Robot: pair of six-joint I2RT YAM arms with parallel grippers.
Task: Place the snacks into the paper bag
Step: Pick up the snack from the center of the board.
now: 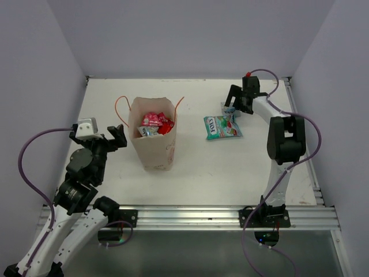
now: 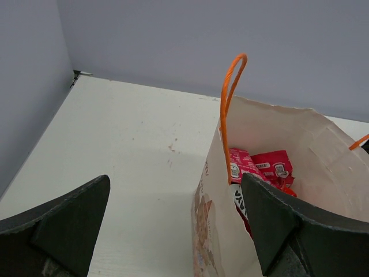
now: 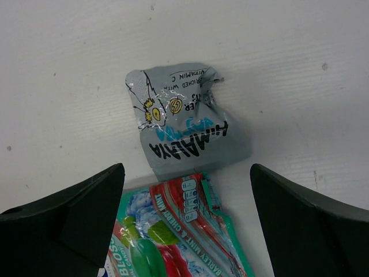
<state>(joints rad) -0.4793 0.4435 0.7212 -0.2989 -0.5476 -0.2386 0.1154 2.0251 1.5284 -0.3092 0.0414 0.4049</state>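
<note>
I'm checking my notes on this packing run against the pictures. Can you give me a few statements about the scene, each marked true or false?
1. The paper bag stands upright with red packets inside. True.
2. The right gripper is shut on the grey packet. False: its jaws are open above the packet, which lies on the table.
3. Two packets lie on the table outside the bag. True: the grey packet and a teal packet next to it.
4. The left gripper holds the bag's orange handle. False: it is open beside the bag and holds nothing.
</note>
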